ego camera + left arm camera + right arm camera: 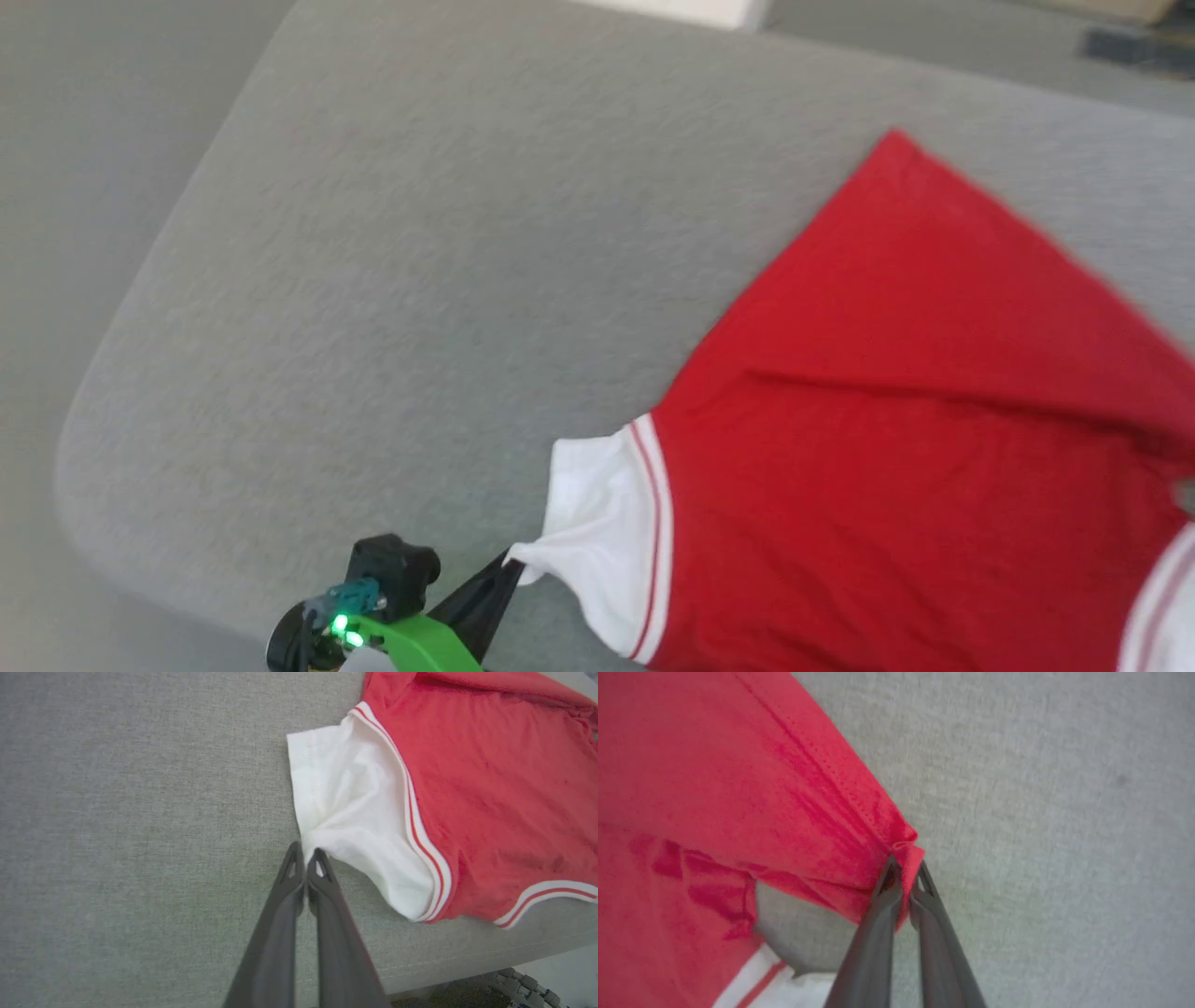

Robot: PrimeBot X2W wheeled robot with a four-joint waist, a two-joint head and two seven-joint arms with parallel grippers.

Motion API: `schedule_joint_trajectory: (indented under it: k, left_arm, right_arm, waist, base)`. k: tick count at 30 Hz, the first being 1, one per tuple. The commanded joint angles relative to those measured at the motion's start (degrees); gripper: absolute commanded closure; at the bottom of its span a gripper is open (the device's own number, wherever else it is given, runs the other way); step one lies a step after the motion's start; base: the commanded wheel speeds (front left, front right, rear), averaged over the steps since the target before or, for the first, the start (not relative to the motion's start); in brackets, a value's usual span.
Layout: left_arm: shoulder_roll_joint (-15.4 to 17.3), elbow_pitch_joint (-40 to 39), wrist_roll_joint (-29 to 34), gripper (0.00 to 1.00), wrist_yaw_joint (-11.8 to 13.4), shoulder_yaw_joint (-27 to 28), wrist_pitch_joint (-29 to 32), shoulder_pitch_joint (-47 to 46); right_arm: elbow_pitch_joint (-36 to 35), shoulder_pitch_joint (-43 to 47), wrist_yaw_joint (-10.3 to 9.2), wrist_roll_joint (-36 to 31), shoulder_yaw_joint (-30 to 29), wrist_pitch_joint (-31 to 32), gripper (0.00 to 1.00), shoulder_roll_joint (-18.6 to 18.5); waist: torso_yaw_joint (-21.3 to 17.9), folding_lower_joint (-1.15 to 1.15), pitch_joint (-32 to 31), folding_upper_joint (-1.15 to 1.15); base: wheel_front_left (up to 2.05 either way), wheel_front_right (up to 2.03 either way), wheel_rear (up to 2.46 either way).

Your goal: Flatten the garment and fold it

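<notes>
The garment (934, 280) lies plain red side up on the grey cushion (420, 280), towards its right side and near edge, and part of it runs off the right of the head view. Both claws have a hold. The left gripper (306, 855) has its fingers together, pinching the edge of the white sleeve (345, 802), which is drawn out to a point. The right gripper (906, 870) is clamped on a red hem (908, 851) corner that stands bunched between its fingers. So the flattening looks under way but not finished. A long crease (887, 385) crosses the body, and in the right wrist view the cloth beside the hem is rucked, with a gap of grey showing under it. The head view is blurred along the right, so how smooth that side lies is hard to say. No fold has been made. What seems left is to draw the cloth taut, lay it flat, and then do all the folding.
</notes>
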Motion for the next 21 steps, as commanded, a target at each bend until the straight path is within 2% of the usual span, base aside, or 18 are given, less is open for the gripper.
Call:
schedule_joint_trajectory:
  k: [1, 6, 11, 17, 18, 19, 20, 21]
  left_arm:
    - [0.2, 0.2, -0.4, 1.0, 0.4, 0.4, -0.6, 0.7]
    - [0.5, 0.7, -1.4, 1.0, 1.0, 1.3, -1.8, 2.4]
    - [0.5, 0.7, -2.0, 1.0, 1.5, 2.0, -2.8, 3.1]
    - [0.4, 0.0, -1.8, 1.0, 1.8, 2.4, -2.9, 2.0]
    - [0.4, 0.0, -1.7, 1.0, 1.8, 2.3, -2.8, 1.8]
    - [0.4, -0.2, -1.6, 1.0, 1.8, 2.2, -2.7, 1.5]
    - [0.3, -0.3, -1.5, 1.0, 1.8, 2.2, -2.6, 1.3]
    - [0.3, -0.4, -1.4, 1.0, 1.8, 2.1, -2.5, 1.1]
  right_arm:
    - [-1.9, 3.9, -0.09, 0.9, -0.4, 1.2, 1.0, 1.2]
    - [-13.7, 14.6, -0.09, 3.2, -3.8, 5.6, 1.0, 4.4]
    - [-21.0, 24.1, -0.09, 3.1, -7.2, 11.1, 1.0, 9.2]
    - [-21.0, 27.2, -0.09, 2.2, -7.0, 11.1, 1.0, 11.4]
    - [-21.0, 26.9, -0.09, 2.0, -6.8, 10.6, 0.88, 11.3]
    - [-21.2, 26.4, -0.09, 1.9, -6.2, 9.8, 0.29, 10.8]
    - [-21.4, 25.9, -0.09, 1.9, -5.8, 9.3, 0.0, 10.4]
    - [-21.9, 25.2, -0.09, 2.0, -5.1, 8.8, 0.0, 9.5]
  waist:
    - [-8.8, 0.0, -8.8, 0.0]
    - [-10.6, 0.0, -10.4, 0.0]
    - [-11.1, 0.0, -10.9, 0.0]
    - [-10.4, 0.0, -9.7, 0.0]
    - [-10.1, 0.0, -9.5, 0.0]
    - [-9.9, 0.0, -9.2, 0.0]
    - [-9.7, 0.0, -9.0, 0.0]
    - [-9.3, 0.0, -8.8, 0.0]
  base:
    - [0.0, 0.0, 0.0]
    - [0.0, 0.0, 0.0]
    - [0.0, 0.0, 0.0]
    - [0.0, 0.0, 0.0]
    - [0.0, 0.0, 0.0]
    - [0.0, 0.0, 0.0]
    - [0.0, 0.0, 0.0]
    - [0.0, 0.0, 0.0]
